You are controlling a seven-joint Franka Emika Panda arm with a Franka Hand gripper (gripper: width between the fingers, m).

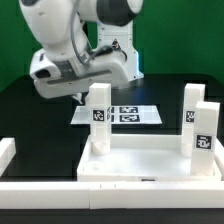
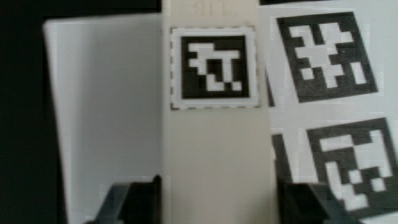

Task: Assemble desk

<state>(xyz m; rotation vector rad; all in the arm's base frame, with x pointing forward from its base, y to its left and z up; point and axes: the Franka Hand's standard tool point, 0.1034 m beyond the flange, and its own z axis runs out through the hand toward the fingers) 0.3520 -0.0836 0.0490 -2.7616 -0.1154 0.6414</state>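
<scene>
At the exterior view's centre, the tool pinches the fourth white square leg, tagged black-and-white, over the marker board on the black bench, while the rimmed white tabletop at lower centre-right carries three upright tagged legs.

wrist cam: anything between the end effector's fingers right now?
Yes. In the wrist view a white desk leg with a square tag stands between the two dark fingers of the end effector; the marker board lies behind.
</scene>
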